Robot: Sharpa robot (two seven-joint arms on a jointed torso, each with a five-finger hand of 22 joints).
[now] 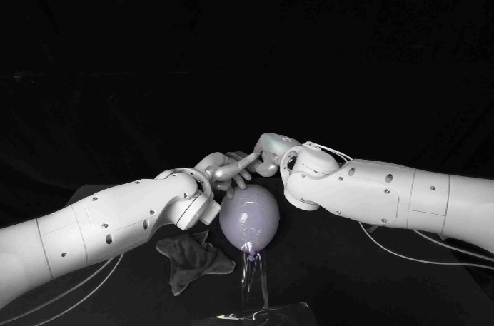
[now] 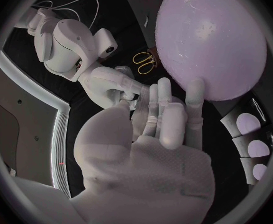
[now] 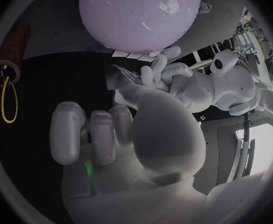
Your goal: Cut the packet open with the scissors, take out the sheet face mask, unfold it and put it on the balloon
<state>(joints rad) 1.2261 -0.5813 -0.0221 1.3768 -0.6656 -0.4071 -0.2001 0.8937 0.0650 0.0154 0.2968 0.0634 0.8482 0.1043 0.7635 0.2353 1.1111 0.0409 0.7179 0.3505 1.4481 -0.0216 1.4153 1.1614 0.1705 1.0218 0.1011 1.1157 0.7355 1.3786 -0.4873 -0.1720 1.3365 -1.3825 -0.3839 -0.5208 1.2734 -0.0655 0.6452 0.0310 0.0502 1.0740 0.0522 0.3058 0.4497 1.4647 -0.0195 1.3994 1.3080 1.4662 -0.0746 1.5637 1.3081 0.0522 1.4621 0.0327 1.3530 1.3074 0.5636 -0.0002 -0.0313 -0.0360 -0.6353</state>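
Frame centre: left hand (image 1: 225,170) and right hand (image 1: 272,150) meet just above the balloon (image 1: 248,217). Whether either hand grasps anything cannot be told.

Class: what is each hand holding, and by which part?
The left hand seems to pinch the mask by an edge, beside the balloon. For the right hand, it cannot be told.

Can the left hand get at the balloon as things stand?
Probably yes: the left hand has its fingertips right at the balloon's side, with nothing visible between them.
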